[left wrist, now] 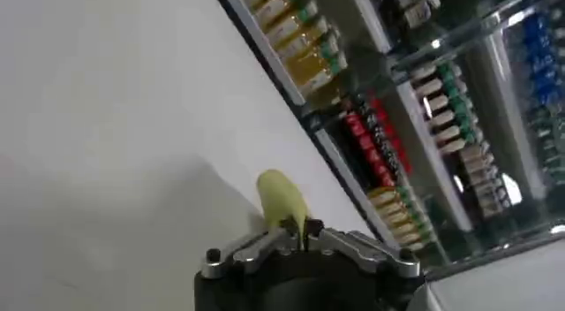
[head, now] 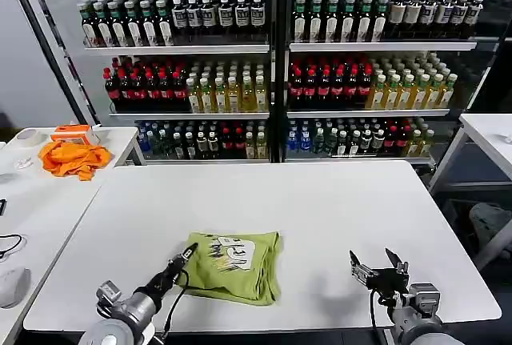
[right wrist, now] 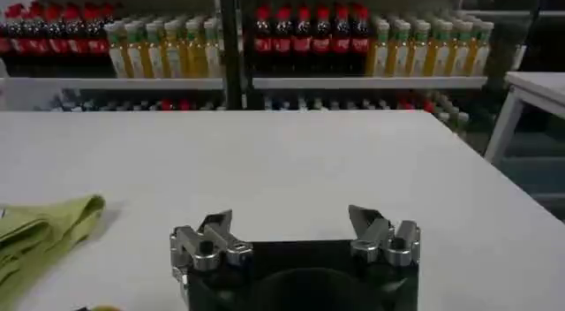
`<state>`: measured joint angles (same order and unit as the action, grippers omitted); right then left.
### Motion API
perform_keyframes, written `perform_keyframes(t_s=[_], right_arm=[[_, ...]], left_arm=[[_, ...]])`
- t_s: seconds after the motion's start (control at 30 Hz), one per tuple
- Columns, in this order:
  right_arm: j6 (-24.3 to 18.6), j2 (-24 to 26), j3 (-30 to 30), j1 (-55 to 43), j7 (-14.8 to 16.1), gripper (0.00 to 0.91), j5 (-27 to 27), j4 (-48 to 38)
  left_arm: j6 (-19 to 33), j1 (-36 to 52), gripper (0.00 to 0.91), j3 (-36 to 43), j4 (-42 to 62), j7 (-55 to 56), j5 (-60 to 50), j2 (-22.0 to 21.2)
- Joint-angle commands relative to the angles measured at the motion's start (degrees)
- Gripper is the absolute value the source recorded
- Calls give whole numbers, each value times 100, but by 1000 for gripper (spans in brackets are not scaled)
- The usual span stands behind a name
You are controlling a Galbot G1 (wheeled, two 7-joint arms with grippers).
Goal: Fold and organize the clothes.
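The lime yellow-green T-shirt (head: 234, 265) is seen folded into a compact, roughly square bundle on the white table (head: 320, 201), near the front edge and a bit left of centre. A pale printed graphic is shown on its top face.

The left gripper (head: 187, 254) is placed at the shirt's left edge, w/ its tip pinching the far-left corner of the fabric. In the left wrist view, the left gripper (left wrist: 305, 236) has its fingers closed together, and a small fold of yellow-green cloth (left wrist: 282, 198) is pinched between them.

The right gripper (head: 376, 263) is held over the table near the front edge, well apart from the shirt on its right side. Its fingers are spread wide and nothing is held; the same is seen in the right wrist view (right wrist: 296, 226), w/ a corner of the shirt (right wrist: 44, 233) off to one side.

An orange cloth (head: 74, 158) is left crumpled on a side table (head: 32, 201) at far left. Shelves of bottled drinks (head: 272, 65) are seen behind the table.
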<state>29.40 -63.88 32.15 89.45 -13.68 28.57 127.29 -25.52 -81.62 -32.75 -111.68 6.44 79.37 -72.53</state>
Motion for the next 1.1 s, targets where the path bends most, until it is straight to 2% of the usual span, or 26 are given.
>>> perform_keyframes(t_s=[0.03,0.17,0.2,0.3,0.4,0.47,0.6,0.77,0.8,0.83,0.93,1.1], right_arm=[[-5,6,5,-45,1,907,41,-2],[-18,32,-21,-161,9,907,96,-47],[-19,31,-36,-194,10,907,102,-61],[-23,13,-87,-307,12,907,119,-118],[-28,-9,-130,-367,18,907,123,-157],[-35,-13,-145,-387,22,907,122,-186],[-53,23,-113,-365,35,907,133,-215],[-85,79,-52,-310,43,907,125,-245],[-85,82,-36,-301,42,907,126,-245],[-86,85,-28,-297,42,907,126,-246],[-85,102,-8,-285,38,907,127,-250],[-85,143,28,-275,36,907,134,-238]], left_arm=[[-42,25,30,-1108,-206,76,600,308],[-238,73,20,-2442,-256,152,1019,1332],[-356,75,20,-3000,-216,202,1157,1756],[-602,-3,20,-3818,-154,211,1366,2400],[-751,-109,20,-4080,-290,244,1430,2757],[-757,-183,20,-4019,-424,249,1375,2794],[-755,-257,20,-3387,-809,228,616,2583],[-474,-449,20,-2034,-753,-130,-2228,2188],[-224,-430,20,-1527,-579,-143,-3168,2117],[-87,-408,20,-1112,-516,-158,-3621,2044],[77,-236,20,-474,-540,-125,-4107,1884],[38,-3,20,-144,-1101,-40,-4156,1823]])
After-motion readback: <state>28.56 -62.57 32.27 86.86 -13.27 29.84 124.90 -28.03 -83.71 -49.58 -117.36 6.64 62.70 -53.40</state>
